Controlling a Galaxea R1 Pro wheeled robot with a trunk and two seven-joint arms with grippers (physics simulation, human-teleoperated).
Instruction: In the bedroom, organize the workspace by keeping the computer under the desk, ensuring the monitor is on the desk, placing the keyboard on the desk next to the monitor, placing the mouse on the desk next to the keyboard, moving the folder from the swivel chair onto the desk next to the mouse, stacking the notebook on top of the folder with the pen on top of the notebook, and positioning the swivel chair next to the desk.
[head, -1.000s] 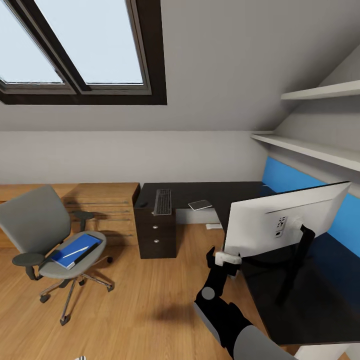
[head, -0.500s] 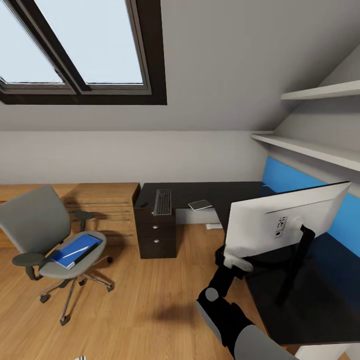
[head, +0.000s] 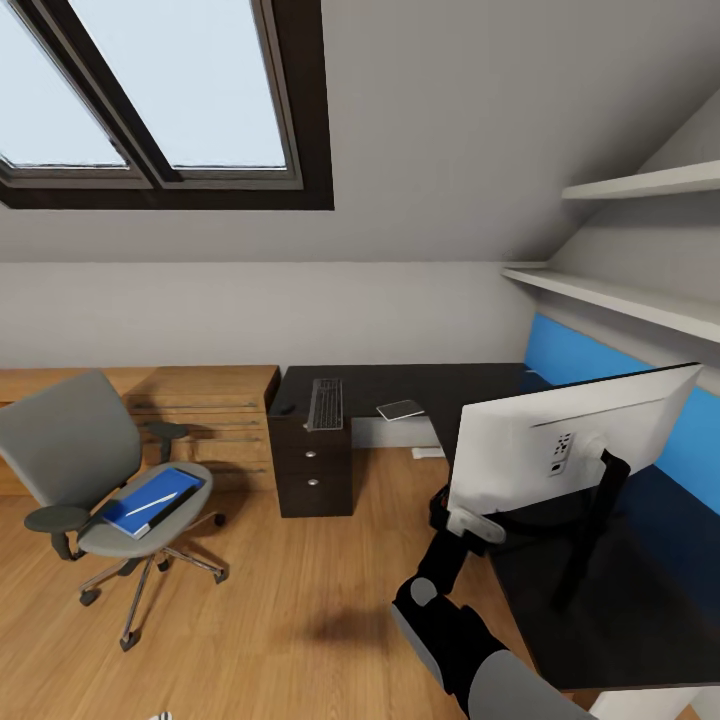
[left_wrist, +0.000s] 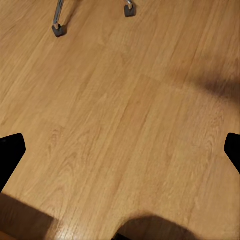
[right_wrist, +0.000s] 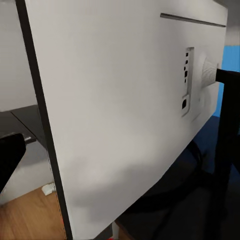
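Reaching up from the floor side, the right gripper sits at the lower near corner of the monitor, right against its white back; whether those fingers are clamped or apart, I cannot tell from here. The monitor stands on the desk along the near wing, white back facing us, black stand behind it. In the right wrist view that white back looms close, its black edge running down beside one dark fingertip.

Over at the far edge of the desk, the keyboard lies above the drawer unit, and the notebook rests just beside it toward the corner.

The swivel chair stands well apart on the wooden floor, carrying the folder on its seat with the pen lying across it.

Left wrist view: fingertips spread wide apart over bare floor, chair casters nearby.
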